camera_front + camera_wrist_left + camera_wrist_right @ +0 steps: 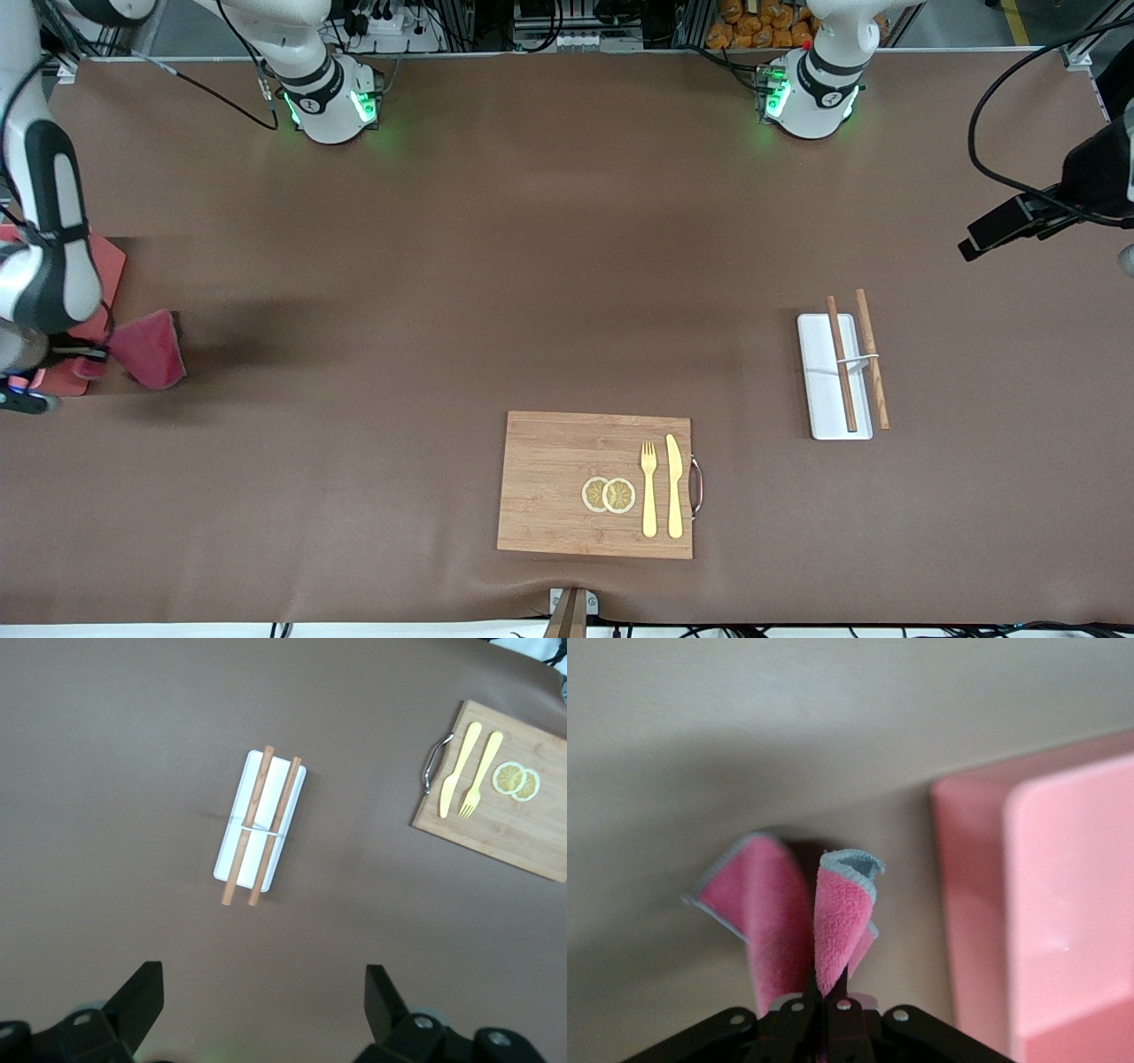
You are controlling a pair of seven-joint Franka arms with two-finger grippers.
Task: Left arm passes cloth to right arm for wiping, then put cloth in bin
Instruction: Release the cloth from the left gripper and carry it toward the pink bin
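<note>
The right gripper (828,1010) was clamped on the cloth (149,347), which hung from it just beside the bin (104,266) at the right arm's edge of the table (496,248). The left gripper (264,1010) waited with fingers spread wide and holding nothing, over the left arm's end, above a white tray (237,840) bearing two wooden sticks (259,802). A wooden board (558,483) lay at the table's edge nearest the front camera.

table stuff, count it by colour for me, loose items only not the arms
pink: 2, the cloth and the bin
yellow: 4, fork, knife, two lemon slices
wood brown: 3, board, two sticks
white: 1, tray
total: 10
</note>
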